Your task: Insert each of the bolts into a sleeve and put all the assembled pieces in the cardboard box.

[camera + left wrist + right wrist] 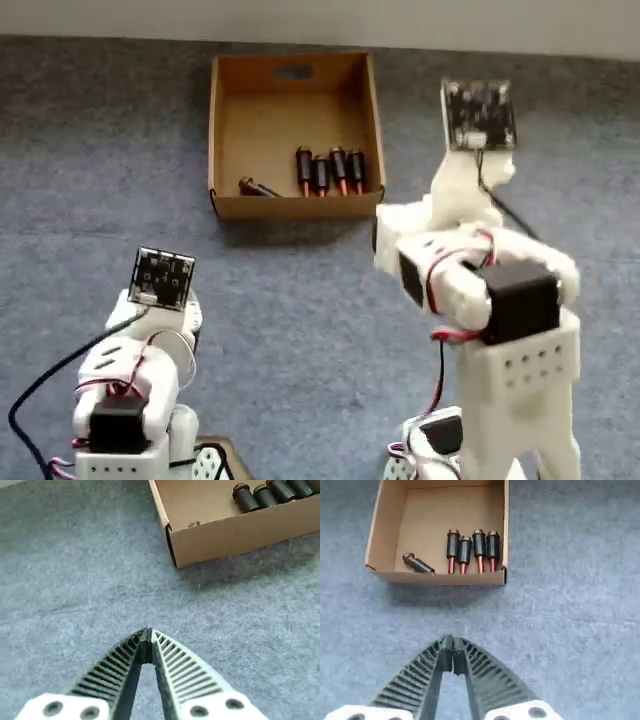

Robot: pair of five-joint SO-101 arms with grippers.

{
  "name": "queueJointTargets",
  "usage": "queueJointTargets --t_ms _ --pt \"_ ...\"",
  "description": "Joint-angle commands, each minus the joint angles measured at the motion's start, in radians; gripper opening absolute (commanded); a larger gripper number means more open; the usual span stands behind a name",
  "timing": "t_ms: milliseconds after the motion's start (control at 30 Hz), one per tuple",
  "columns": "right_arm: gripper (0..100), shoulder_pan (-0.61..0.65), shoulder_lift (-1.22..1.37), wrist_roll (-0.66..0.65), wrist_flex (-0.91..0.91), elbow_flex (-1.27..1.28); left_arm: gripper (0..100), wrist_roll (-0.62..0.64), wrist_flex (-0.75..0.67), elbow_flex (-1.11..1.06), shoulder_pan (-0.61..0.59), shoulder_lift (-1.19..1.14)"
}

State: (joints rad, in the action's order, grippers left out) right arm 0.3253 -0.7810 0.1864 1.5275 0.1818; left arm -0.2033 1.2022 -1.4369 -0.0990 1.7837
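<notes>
Your left pincer [146,639] and right pincer [452,649] sit fully closed, empty, over the grey surface [570,605]. Farther off, the cardboard box [387,525] holds five assembled pieces [465,550]: four side by side, one tilted by the front wall.

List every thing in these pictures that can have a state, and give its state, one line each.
cardboard box, upright, top open.
four assembled pieces, lying side by side inside the box.
fifth piece, lying slanted in the box, apart from the row.
left hand, shut, holding nothing.
right hand, shut, holding nothing.
</notes>
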Motion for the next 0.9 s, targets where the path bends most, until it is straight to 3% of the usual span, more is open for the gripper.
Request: queueJointTargets --t_ms 0,200,400,533,867 --pt "0.6 -0.01 -0.297 -0.049 -0.185 0.444 1 -0.009 0.009 -0.03 -0.004 -0.01" --pt "0.9 -0.038 -0.71 -0.167 -0.414 1.03 1 -0.008 0.003 -0.14 -0.005 0.025" --pt "0.9 -0.262 -0.993 -0.167 -0.533 1.351 1 -0.003 0.011 -0.159 -0.005 0.036" --pt "0.9 -0.334 -1.053 -0.166 -0.533 1.489 1 -0.002 0.011 -0.182 0.002 0.036" --pt "0.9 -0.338 -1.032 -0.081 -0.522 1.62 1 0.138 0.021 -0.262 0.001 0.036"
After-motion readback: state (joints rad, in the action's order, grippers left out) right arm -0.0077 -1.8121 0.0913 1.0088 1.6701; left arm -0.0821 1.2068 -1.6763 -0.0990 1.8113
